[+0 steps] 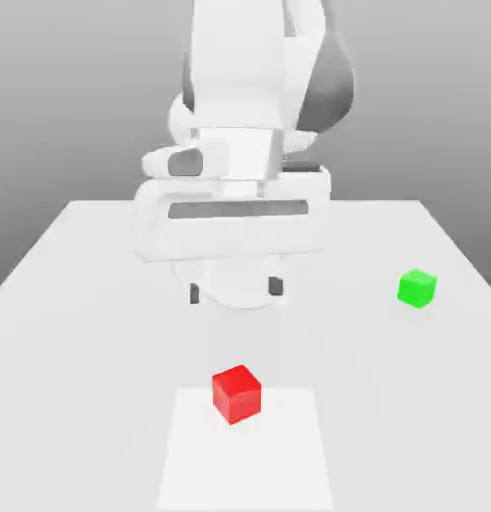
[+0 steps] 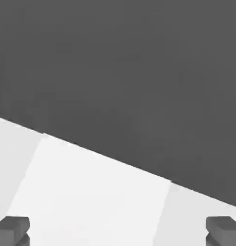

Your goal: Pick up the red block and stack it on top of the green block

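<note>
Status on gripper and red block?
Gripper open, empty. Red block on white patch's edge, ungrasped. Green block off to exterior view's right, top clear.

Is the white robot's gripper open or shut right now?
Open: the white gripper's two dark fingertips stand wide apart, with nothing held between them.

Red cube (image 1: 237, 395) angled, seemingly on white patch's edge; green cube (image 1: 417, 288) apart.
</note>
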